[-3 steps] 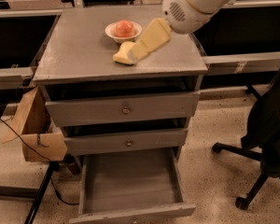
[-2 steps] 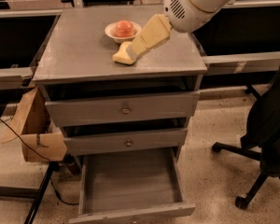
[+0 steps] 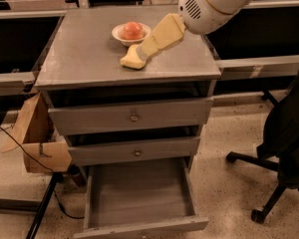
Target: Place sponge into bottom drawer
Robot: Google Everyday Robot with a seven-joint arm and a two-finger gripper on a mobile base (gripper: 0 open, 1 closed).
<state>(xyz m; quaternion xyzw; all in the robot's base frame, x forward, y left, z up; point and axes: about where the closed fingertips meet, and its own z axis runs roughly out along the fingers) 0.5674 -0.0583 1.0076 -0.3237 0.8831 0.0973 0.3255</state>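
Observation:
The pale yellow sponge (image 3: 130,60) lies on the grey cabinet top (image 3: 79,54), just in front of the white bowl. My gripper (image 3: 143,51) reaches down from the upper right, and it is still well above the sponge. The bottom drawer (image 3: 139,195) is pulled out at floor level, and I see nothing inside it. The sponge sits well above and behind the open drawer.
A white bowl with a red-orange fruit (image 3: 132,32) stands behind the sponge. The two upper drawers with knobs (image 3: 134,116) are slightly open. A cardboard box (image 3: 37,141) and cables sit at the left. A black office chair (image 3: 284,143) stands at the right.
Almost nothing has changed. My gripper stays above the sponge, and the sponge stays on the cabinet top.

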